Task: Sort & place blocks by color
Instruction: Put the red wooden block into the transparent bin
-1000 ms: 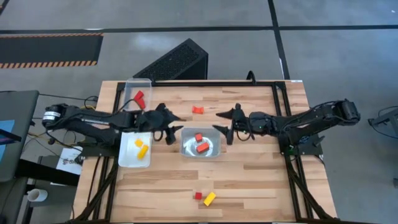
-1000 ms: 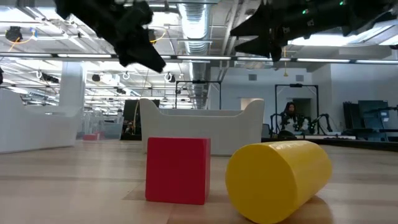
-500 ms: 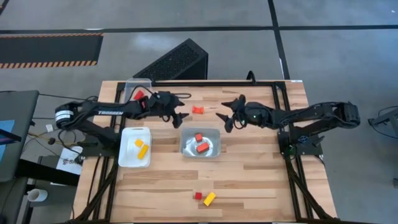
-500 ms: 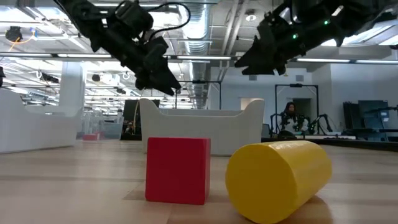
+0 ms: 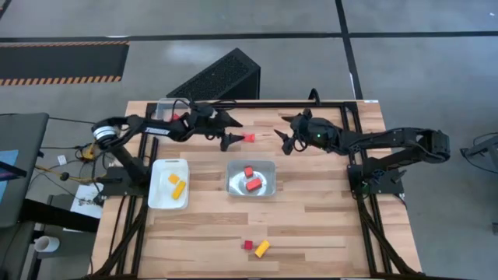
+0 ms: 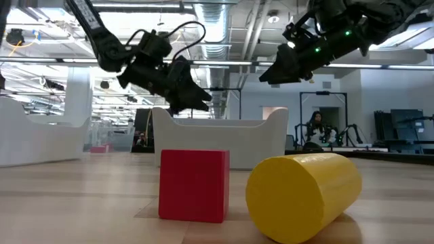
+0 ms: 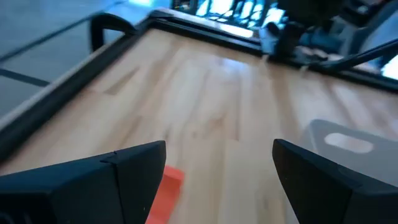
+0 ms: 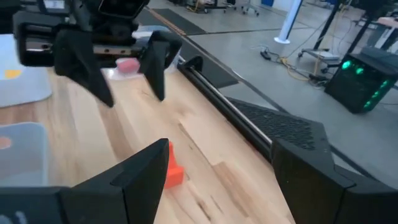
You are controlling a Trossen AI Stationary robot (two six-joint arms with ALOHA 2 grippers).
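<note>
An orange block (image 5: 249,138) lies on the wood near the table's far edge, also in the left wrist view (image 7: 165,186) and the right wrist view (image 8: 173,171). My left gripper (image 5: 232,132) is open just left of it, fingers pointing right. My right gripper (image 5: 286,134) is open a little way right of it, pointing left. A red and an orange block (image 5: 250,180) lie in the middle clear tray (image 5: 268,167). Yellow blocks (image 5: 176,184) lie in the white tray (image 5: 158,194). A red cube (image 6: 194,184) and a yellow piece (image 6: 302,195) rest near the near edge.
A third clear tray (image 5: 165,106) sits at the far left corner, partly under my left arm, with a red piece (image 8: 126,64) inside. A black frame rail (image 8: 224,102) runs along the far edge. Bare wood lies between the trays and the near blocks.
Both grippers have moved toward the table's far edge, away from the middle tray. My left gripper has swung from between the white and middle trays to just left of the orange block. My right gripper has drawn level with that block on its right side.
</note>
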